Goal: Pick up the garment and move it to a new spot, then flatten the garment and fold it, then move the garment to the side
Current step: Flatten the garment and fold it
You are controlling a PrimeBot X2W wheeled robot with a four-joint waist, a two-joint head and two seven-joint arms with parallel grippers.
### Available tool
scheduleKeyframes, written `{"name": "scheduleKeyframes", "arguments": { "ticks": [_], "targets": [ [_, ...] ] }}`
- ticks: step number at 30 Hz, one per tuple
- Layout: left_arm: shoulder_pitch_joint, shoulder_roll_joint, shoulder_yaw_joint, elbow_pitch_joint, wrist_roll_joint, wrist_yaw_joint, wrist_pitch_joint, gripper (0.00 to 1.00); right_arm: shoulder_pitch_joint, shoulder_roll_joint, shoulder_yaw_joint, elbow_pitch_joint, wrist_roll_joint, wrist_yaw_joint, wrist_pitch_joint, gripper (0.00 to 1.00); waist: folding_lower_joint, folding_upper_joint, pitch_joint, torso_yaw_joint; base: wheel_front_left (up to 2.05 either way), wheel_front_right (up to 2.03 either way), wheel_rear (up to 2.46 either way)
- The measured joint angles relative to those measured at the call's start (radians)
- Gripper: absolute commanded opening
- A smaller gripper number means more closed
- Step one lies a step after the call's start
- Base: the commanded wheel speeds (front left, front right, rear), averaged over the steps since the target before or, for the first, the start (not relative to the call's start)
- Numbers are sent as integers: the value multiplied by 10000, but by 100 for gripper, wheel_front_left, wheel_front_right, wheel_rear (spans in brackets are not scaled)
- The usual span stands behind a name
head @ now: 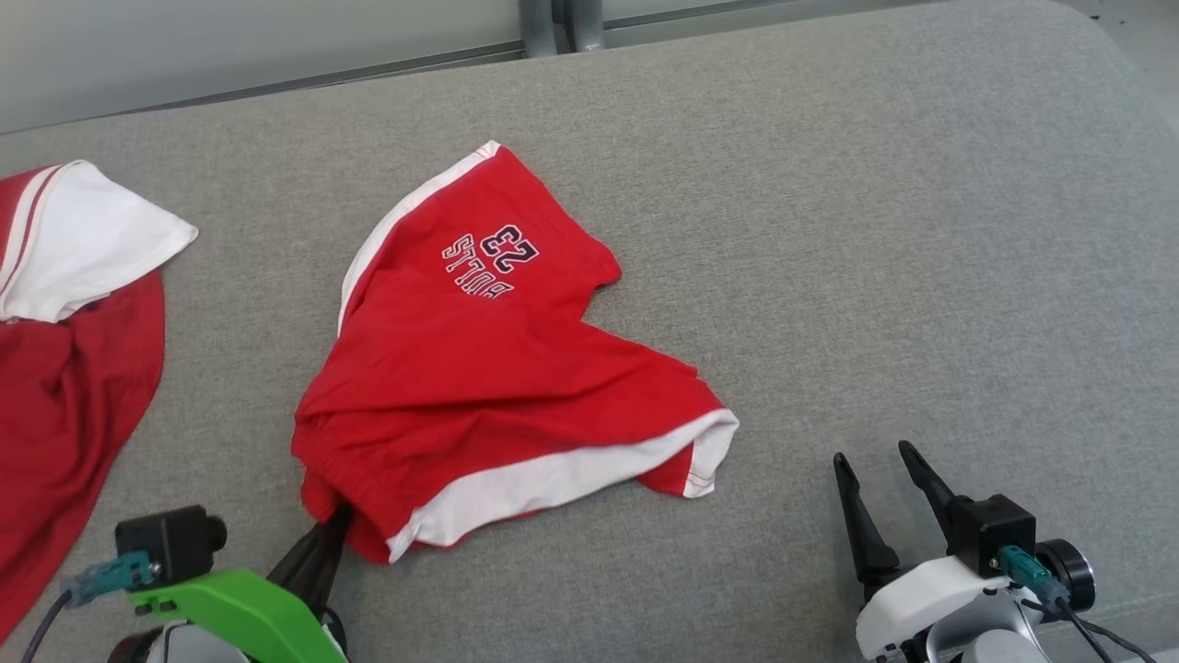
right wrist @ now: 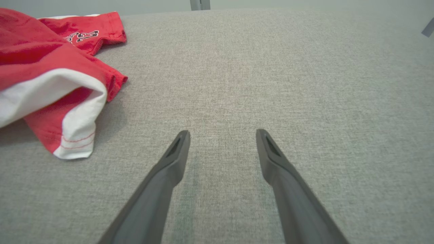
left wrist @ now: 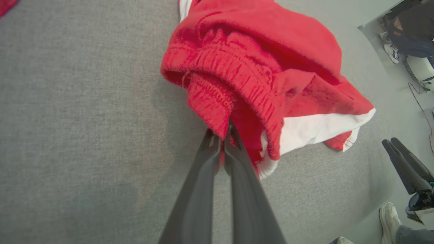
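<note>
The garment (head: 479, 368) is a pair of red shorts with white side stripes and a printed number, lying crumpled on the grey padded surface. My left gripper (head: 333, 527) is shut on its elastic waistband at the near left corner; the left wrist view shows the fingers (left wrist: 206, 159) pinching the gathered waistband of the garment (left wrist: 257, 67). My right gripper (head: 873, 459) stands open at the lower right, apart from the cloth, with nothing between its fingers. In the right wrist view the right gripper (right wrist: 222, 134) hovers over bare fabric, and the garment's (right wrist: 51, 64) white-hemmed leg lies to its left.
A second red and white garment (head: 64, 341) lies at the left edge of the grey surface (head: 875, 230). A metal post (head: 553, 23) stands behind the far edge. A person's shoe (left wrist: 388, 217) shows at the lower right of the left wrist view.
</note>
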Motion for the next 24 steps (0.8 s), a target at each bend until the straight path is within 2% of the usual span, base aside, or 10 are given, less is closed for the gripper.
{"name": "scheduleKeyframes", "arguments": {
  "ticks": [4, 12, 18, 22, 24],
  "targets": [
    [771, -100, 242, 882, -516, -40, -360, 0, -51, -2, -102, -13, -244, 0, 0, 100, 0, 0, -20, 313, 0, 0, 0],
    [1340, -395, 378, 1708, -1275, -842, -510, 0, 3, -58, -174, 21, -472, 0, 0, 100, 0, 0, -166, 875, 0, 0, 0],
    [1492, -98, 510, 1197, -1889, -1645, -23, 0, 46, -105, -90, 65, -512, 0, 0, 100, 0, 0, -371, 1189, 0, 0, 0],
    [1501, 255, 928, 339, -2851, -2470, 451, 0, 58, -125, 29, 100, -512, 0, 0, 100, 0, 0, -504, 1331, 0, 0, 0],
    [1545, 495, 1225, 19, -3296, -2719, 639, 0, 59, -132, 50, 105, -512, 0, 0, 100, 0, 0, -534, 1375, 0, 0, 0]
  ]
}}
